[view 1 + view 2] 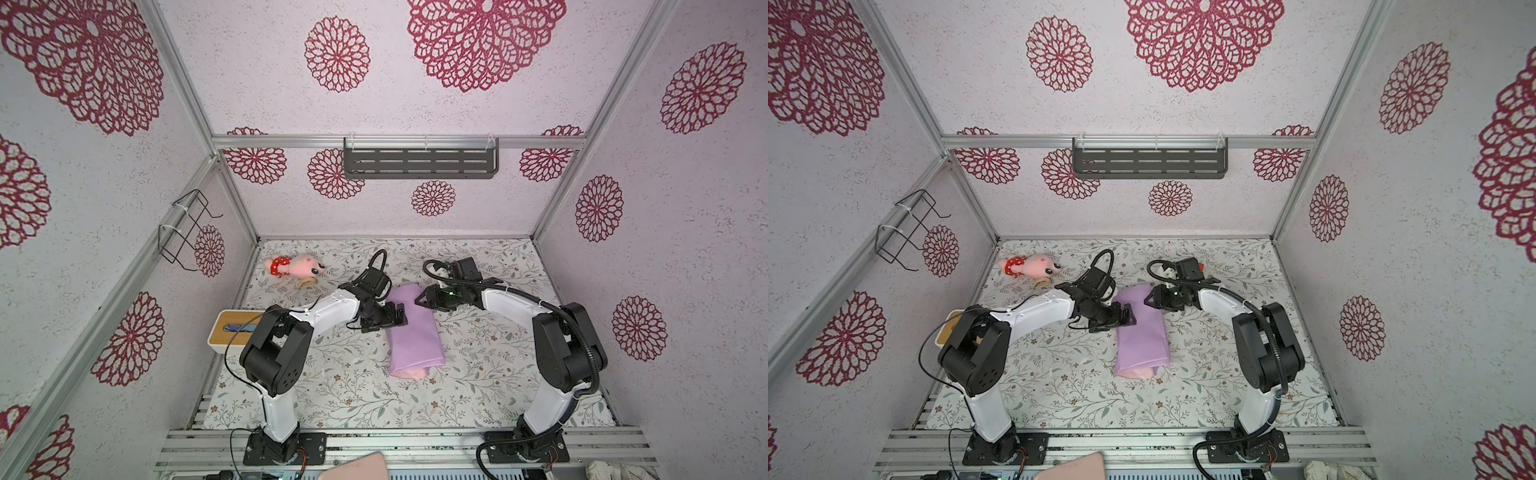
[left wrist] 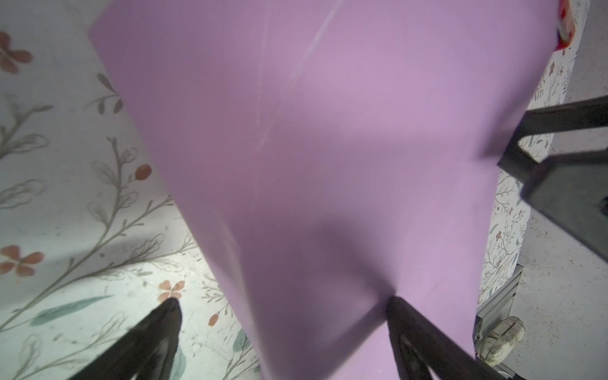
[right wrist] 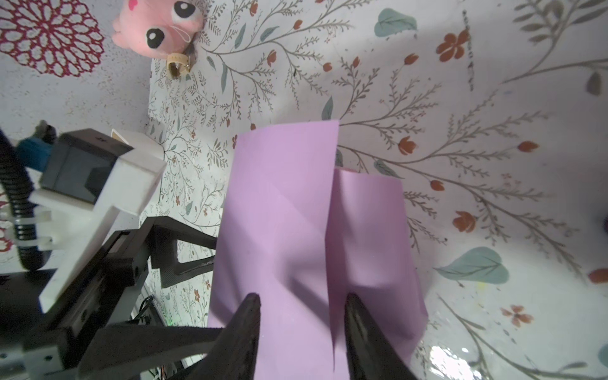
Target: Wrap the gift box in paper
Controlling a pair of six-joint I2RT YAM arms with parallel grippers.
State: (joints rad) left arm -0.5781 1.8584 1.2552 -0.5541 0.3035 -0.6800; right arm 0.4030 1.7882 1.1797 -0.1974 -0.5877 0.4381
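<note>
The paper (image 1: pixel 413 328) lies folded into a long lilac bundle at the middle of the desk (image 1: pixel 353 395) in both top views, running from the centre down toward the lower part of the frame (image 1: pixel 1142 332). Its pale pink face shows only at the lower end (image 1: pixel 409 372). The gift box is not visible; the paper covers that whole spot.

The left gripper (image 1: pixel 397 318) sits at the left edge of the bundle, near its upper end, with its jaws spread wide and nothing held. In the left wrist view (image 2: pixel 283 302) one fingertip (image 2: pixel 393 304) rests at the paper (image 2: pixel 329 164), and the other is over the bare floral desk.

The right gripper (image 1: pixel 417 301) reaches in from the right to the bundle's upper end. In the right wrist view (image 3: pixel 302 301) its jaws stand partly apart above the paper (image 3: pixel 283 214), with the edge of the overlapping flap between them. It is unclear whether the tips touch the sheet.

A pink plush toy (image 1: pixel 297 266) lies in the upper left of the desk, and a white tissue box (image 1: pixel 226 328) sits at its left edge.
</note>
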